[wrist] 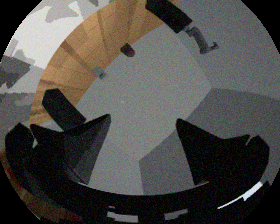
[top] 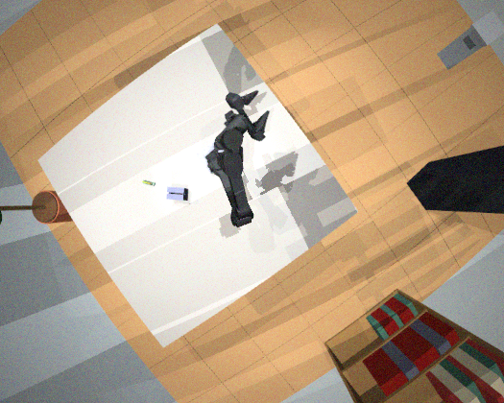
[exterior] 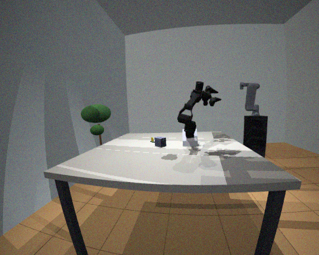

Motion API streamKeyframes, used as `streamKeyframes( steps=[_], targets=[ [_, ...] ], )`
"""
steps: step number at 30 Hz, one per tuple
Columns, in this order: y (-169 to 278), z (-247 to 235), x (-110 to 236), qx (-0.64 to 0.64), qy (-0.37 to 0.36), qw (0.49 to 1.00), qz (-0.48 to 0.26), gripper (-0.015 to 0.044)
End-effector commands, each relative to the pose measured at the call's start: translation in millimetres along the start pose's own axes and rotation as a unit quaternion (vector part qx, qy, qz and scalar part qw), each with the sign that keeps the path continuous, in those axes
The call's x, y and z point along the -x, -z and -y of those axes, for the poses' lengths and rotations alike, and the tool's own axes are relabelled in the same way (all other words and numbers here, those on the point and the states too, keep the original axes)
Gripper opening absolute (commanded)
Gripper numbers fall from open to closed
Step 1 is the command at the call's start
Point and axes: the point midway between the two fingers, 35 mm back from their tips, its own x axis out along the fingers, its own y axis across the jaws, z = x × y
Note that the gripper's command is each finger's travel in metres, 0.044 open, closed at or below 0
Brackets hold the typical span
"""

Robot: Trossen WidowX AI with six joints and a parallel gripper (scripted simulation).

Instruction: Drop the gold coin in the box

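The small yellow-gold coin (top: 148, 182) (exterior: 152, 139) stands upright in its green holder (top: 154, 184) on the white table. The box (top: 175, 197) (exterior: 160, 142) sits close beside it, between the holder and the arm, with a dark narrow slot in its lid. The box looks closed. My gripper (top: 263, 103) (exterior: 219, 95) (wrist: 144, 119) is open and empty, high above the table and far from both, pointing away from them. The coin, the holder and the box are not in the wrist view.
The white table (top: 127, 120) (exterior: 110, 164) carries the arm's base. Off the table stand a potted plant (top: 46, 207) (exterior: 96, 113), a bookshelf (top: 400, 352) and a black cabinet (top: 472, 184) (exterior: 255, 133) with a grey arm (exterior: 251, 97) on it.
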Motion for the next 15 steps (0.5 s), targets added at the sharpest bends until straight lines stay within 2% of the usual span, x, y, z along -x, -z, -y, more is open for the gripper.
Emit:
streamKeyframes(
  steps=[1, 4, 9, 15],
  targets=[
    [-1.0, 2.6, 0.4, -0.002, 0.004, 1.0, 0.003, 0.0374],
    [-16.2, 37.7, 7.8, -0.029, 0.06, 0.997, 0.044, 0.0295],
    [-57.3, 105.7, 39.0, -0.081, 0.152, 0.973, 0.156, 0.0164],
    [-115.8, 166.5, 100.3, -0.119, 0.208, 0.922, 0.304, 0.0161]
  ],
)
